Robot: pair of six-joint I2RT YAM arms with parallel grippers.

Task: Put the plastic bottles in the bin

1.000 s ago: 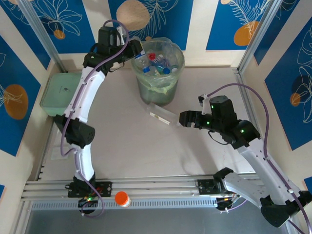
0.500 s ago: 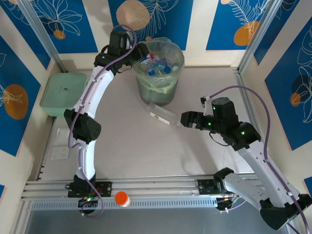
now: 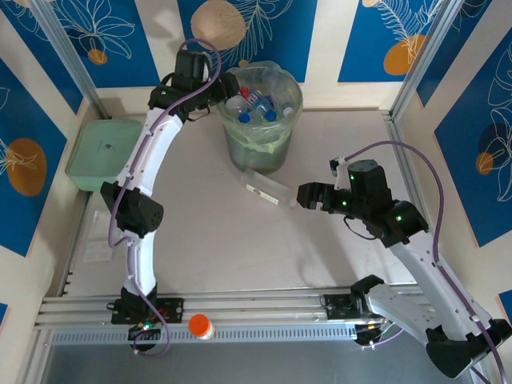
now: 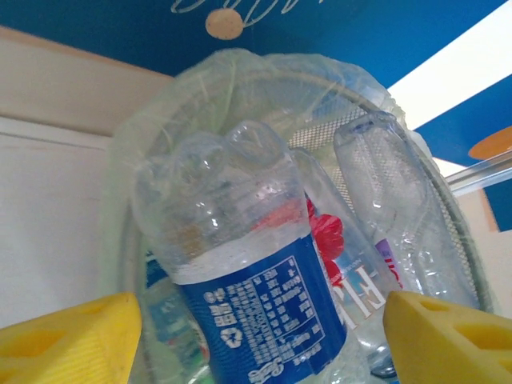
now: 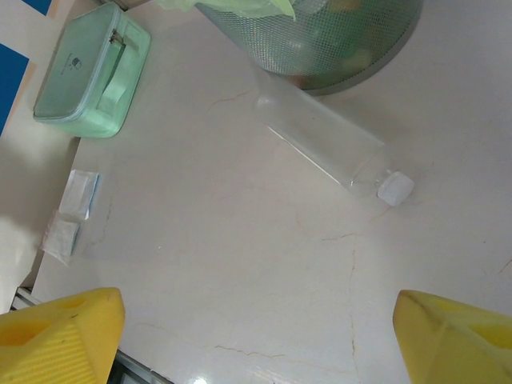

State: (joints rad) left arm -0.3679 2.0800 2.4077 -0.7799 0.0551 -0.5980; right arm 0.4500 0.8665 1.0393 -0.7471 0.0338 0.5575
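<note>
Left fingers [image 4: 68, 340] spread either side of blue-labelled bottle [image 4: 248, 272] in bin [image 3: 260, 152], untouched | we find right fingers [image 5: 56, 340] spread above clear bottle [image 5: 324, 144]

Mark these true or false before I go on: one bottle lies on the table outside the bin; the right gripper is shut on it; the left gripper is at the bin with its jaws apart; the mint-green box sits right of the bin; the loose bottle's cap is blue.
1. True. A clear bottle lies on the table beside the bin.
2. False. The right gripper is open, and the bottle lies apart, ahead of it.
3. True. The left gripper is at the bin's rim, jaws apart.
4. False. The mint-green box sits left of the bin, at the table's edge.
5. False. The cap is white.
</note>
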